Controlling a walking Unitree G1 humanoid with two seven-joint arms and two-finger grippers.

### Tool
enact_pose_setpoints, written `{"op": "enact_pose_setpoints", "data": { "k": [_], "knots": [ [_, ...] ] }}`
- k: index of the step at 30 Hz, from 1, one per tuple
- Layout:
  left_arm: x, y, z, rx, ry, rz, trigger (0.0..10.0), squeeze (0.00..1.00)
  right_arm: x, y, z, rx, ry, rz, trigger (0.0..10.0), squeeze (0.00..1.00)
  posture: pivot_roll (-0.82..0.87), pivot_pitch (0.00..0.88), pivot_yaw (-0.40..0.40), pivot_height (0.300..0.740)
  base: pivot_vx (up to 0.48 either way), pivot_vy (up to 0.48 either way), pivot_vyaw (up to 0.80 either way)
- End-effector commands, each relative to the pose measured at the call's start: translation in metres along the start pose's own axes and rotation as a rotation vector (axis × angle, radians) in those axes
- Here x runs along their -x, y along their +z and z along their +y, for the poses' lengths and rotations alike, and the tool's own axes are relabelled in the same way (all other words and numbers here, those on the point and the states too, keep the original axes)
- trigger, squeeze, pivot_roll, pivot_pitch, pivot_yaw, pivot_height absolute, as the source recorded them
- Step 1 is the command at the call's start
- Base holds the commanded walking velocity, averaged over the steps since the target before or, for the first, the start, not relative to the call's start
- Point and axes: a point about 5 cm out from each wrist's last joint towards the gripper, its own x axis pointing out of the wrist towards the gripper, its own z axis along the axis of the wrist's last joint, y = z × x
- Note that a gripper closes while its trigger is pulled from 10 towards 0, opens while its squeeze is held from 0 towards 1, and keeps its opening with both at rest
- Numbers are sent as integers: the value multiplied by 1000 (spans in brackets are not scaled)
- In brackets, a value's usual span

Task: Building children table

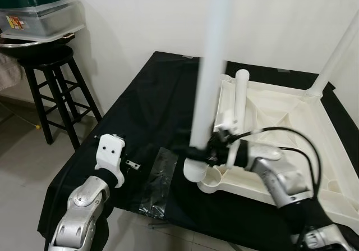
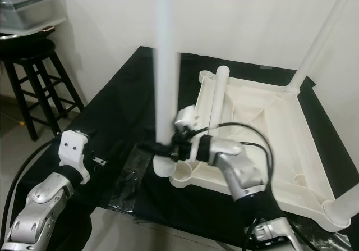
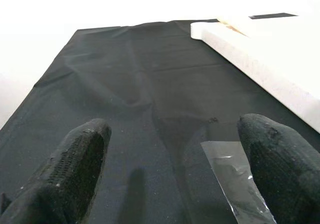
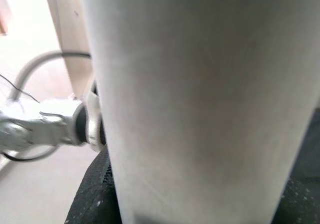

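Note:
The white table top [image 1: 280,122] lies upside down on a black cloth [image 1: 151,105]. My right gripper [image 1: 205,150] is shut on a long white leg tube [image 1: 210,65], held upright. The tube's lower end sits just left of the round corner socket [image 1: 216,178] at the table top's near-left corner. The right wrist view shows the tube [image 4: 200,98] very close. Another white tube [image 1: 241,99] rests along the table top's left side. A fitted leg [image 1: 336,54] rises from the far right corner. My left gripper [image 3: 172,154] is open, low over the cloth to the left.
A crumpled clear plastic bag [image 1: 157,181] lies on the cloth between my two arms. A black wooden stool [image 1: 53,88] with stacked lidded containers [image 1: 36,12] stands at the far left by the wall. Grey floor tiles [image 1: 22,167] border the cloth's near edge.

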Motion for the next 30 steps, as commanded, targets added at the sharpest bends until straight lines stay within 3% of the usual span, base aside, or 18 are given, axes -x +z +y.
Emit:
{"op": "enact_pose_setpoints", "data": {
  "k": [1, 8, 12, 21, 26, 30],
  "knots": [
    [6, -3, 0, -15, -18, 24, 10000, 0, 15, 3, 0, -23, 8, -18, 10000, 0, 17, 61, -48, 740, 0, 0, 0],
    [11, -1, 1, -30, -18, 28, 10000, 0, 23, 0, -2, 9, 0, 52, 10000, 0, 13, 78, -27, 740, 0, -332, 0],
    [13, -1, 3, 22, 30, 17, 10000, 0, 13, -6, 2, 24, 36, 94, 10000, 0, 20, 99, -12, 740, 0, -232, 0],
    [26, -11, 5, 18, 41, 79, 10000, 0, -4, -23, 9, 106, 130, 245, 10000, 0, 37, 137, -10, 740, 0, 0, 0],
    [33, -14, 5, 4, 51, 101, 10000, 0, -15, -12, 2, 106, 144, 197, 10000, 0, 45, 155, -19, 740, 0, 0, 0],
    [39, -13, 4, 5, 63, 108, 10000, 0, -22, 15, -3, 71, 172, 77, 10000, 0, 57, 180, -28, 740, 0, 0, 0]
  ]
}}
